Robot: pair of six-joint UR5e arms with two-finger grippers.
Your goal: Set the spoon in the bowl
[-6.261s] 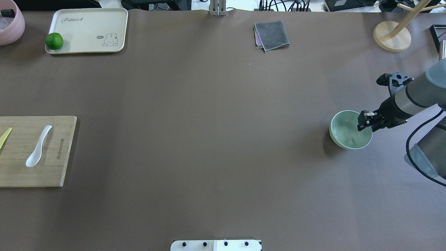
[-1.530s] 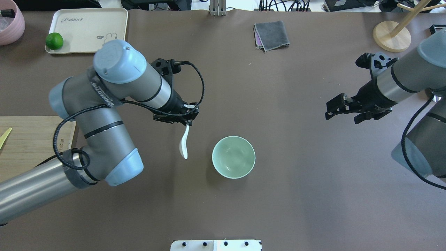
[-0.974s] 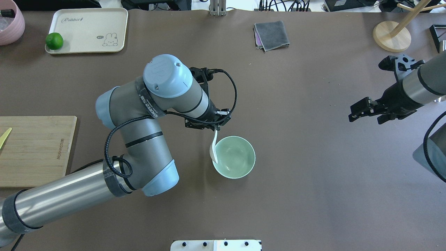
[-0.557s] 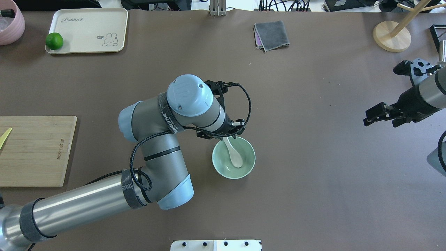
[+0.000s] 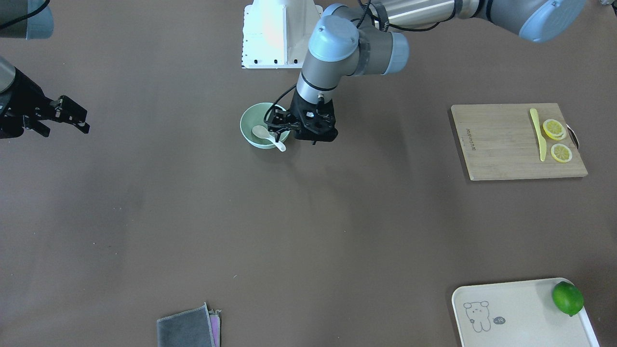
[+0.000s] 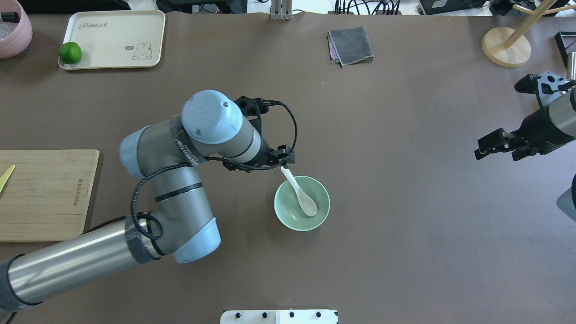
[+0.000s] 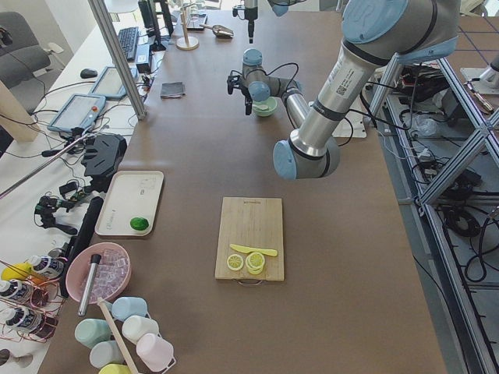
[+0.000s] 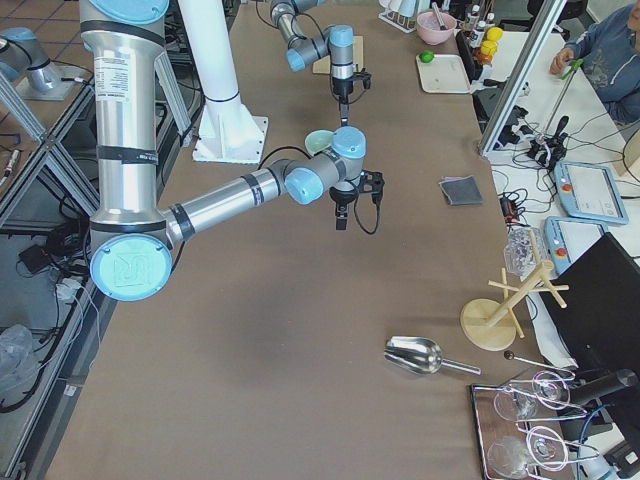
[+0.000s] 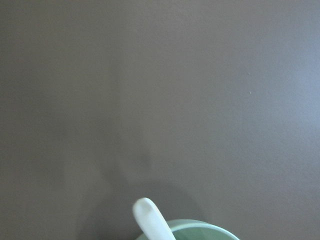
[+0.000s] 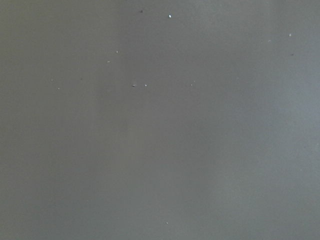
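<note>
1. Exterior front-facing view.
   - We record a round pale mint-green bowl (image 5: 243, 126) above the frame's centre, on the brown table (image 5: 308, 231).
   - A small glossy white soup spoon (image 5: 262, 132) lies inside it. The scoop is on the bowl's floor and the handle leans out over the lower right rim.
   - The left gripper (image 5: 279, 126) hangs at the bowl's right side, fingers apart and gripping nothing.
   - The right gripper (image 5: 76, 115) is at the left edge, well apart from the bowl, fingers spread and empty.
   - At right is a rectangular bamboo cutting board (image 5: 501, 144) bearing a slim yellow knife (image 5: 536, 132) and lemon slices (image 5: 554, 128).
   - At lower right is a cream tray (image 5: 511, 299) with a green lime (image 5: 568, 298).
   - At the bottom edge is a folded grey cloth (image 5: 185, 330).
2. Overhead exterior view.
   - The bowl sits just below centre.
   - The spoon's handle points to the upper left, its tip past the rim and just beside the left gripper.
   - The right gripper is at the right edge.
   - We also note a round wooden stand base (image 6: 506, 47) at upper right and a pink bowl (image 6: 15, 36) in the upper left corner.
3. Exterior left view. The bowl is small at top centre, and the spoon is too small to make out.
4. Exterior right view. The bowl shows in part beside the near arm's wrist, above centre.
5. Left wrist-mounted view. The handle's rounded tip is at bottom centre, above a sliver of the bowl's rim.
6. Right wrist-mounted view. We see only plain table surface.
</note>
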